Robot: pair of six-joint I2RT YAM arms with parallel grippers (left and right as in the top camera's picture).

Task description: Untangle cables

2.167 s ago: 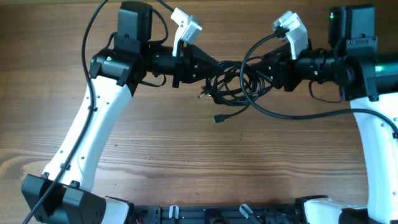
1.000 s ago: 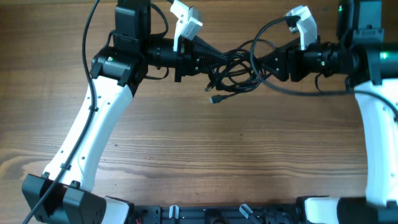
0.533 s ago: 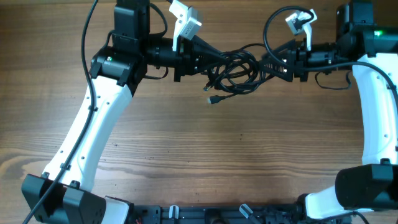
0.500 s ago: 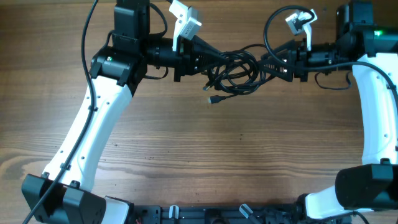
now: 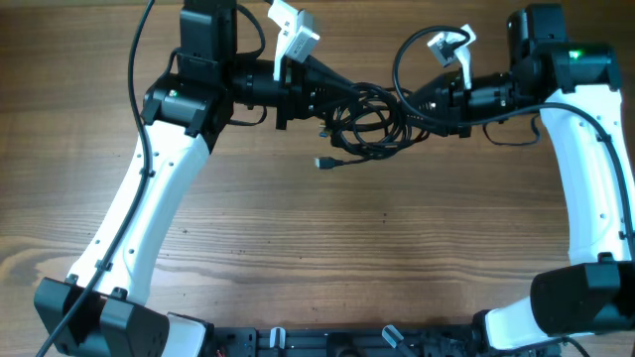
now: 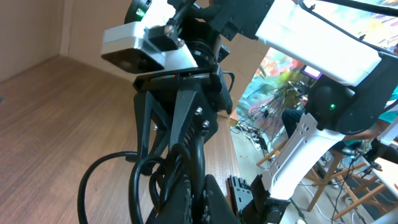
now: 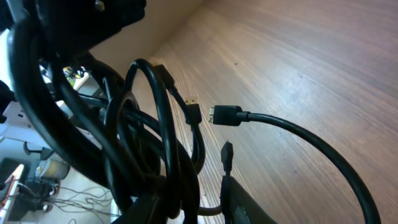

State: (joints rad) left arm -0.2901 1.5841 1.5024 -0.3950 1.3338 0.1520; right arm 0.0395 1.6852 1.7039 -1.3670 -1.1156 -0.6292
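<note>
The cables hang as one knotted black bundle between my two grippers, above the wooden table. My left gripper is shut on the bundle's left side. In the left wrist view its fingers pinch black cords that loop to the left. My right gripper is closing on the bundle's right side. In the right wrist view its fingers close around several thick loops. One loose plug end dangles below the bundle's left, and plug ends also show in the right wrist view.
The wooden table spreads under the arms. The white left arm runs from the front left. The white right arm runs along the right edge. A thick arm wire loops above the right gripper.
The right gripper has moved left toward the left gripper, slackening the bundle. The loose plug end has swung left and slightly down. The left gripper has held its place.
</note>
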